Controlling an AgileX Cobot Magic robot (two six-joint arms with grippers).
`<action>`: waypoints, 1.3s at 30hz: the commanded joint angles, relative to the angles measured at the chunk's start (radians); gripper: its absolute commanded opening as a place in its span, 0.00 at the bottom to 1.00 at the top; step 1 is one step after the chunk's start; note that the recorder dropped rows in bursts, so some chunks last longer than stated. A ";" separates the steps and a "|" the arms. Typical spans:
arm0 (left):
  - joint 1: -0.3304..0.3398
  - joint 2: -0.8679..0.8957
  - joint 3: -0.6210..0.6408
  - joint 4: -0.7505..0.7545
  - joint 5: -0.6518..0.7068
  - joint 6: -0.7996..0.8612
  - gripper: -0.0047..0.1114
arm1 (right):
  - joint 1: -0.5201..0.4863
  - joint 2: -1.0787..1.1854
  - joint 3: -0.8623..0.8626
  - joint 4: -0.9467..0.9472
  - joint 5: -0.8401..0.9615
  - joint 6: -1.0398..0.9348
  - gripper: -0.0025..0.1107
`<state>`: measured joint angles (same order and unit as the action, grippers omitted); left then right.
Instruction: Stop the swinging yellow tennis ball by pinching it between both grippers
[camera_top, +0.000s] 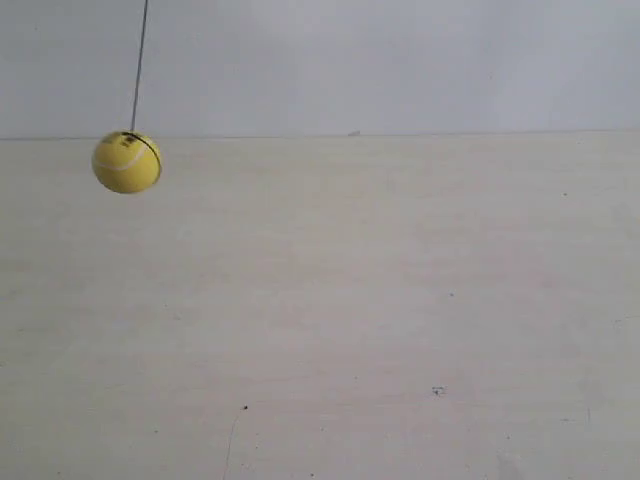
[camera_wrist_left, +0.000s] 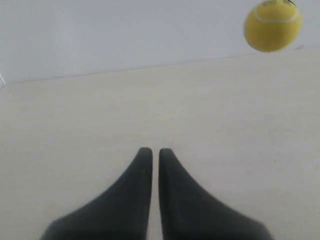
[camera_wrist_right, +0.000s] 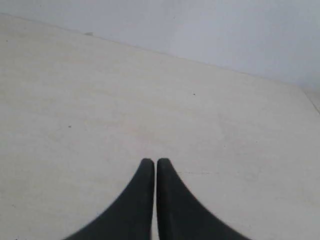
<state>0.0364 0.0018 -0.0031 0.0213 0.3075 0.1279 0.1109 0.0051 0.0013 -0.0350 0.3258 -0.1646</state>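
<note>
Well, the left tool (camera_wrist_left: 151, 150) has its jaws drawn nearly together, gripping nothing; the right tool (camera_wrist_right: 151, 161) is just as narrow and empty. Pale counter (camera_wrist_right: 75, 100) spreads beyond both. The yellow tennis ball (camera_wrist_left: 272, 26) hangs on a thin string (camera_top: 139, 65), well apart from the left tool.

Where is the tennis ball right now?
The tennis ball hangs on its string at the exterior view's upper left, above the table; the left wrist view shows it clear of the left gripper.
</note>
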 joint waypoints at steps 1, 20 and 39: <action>0.002 -0.002 0.003 0.038 -0.068 0.056 0.08 | -0.002 -0.005 -0.001 -0.003 -0.077 -0.010 0.02; 0.002 -0.002 0.003 -0.193 -0.749 -0.356 0.08 | -0.002 -0.005 -0.001 -0.001 -0.701 0.354 0.02; 0.002 0.665 -0.354 1.107 -1.053 -1.347 0.08 | 0.090 0.249 -0.190 -0.369 -0.609 0.858 0.02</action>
<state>0.0364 0.5535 -0.3187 1.0116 -0.6097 -1.1907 0.1606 0.1744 -0.1695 -0.2947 -0.2675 0.6362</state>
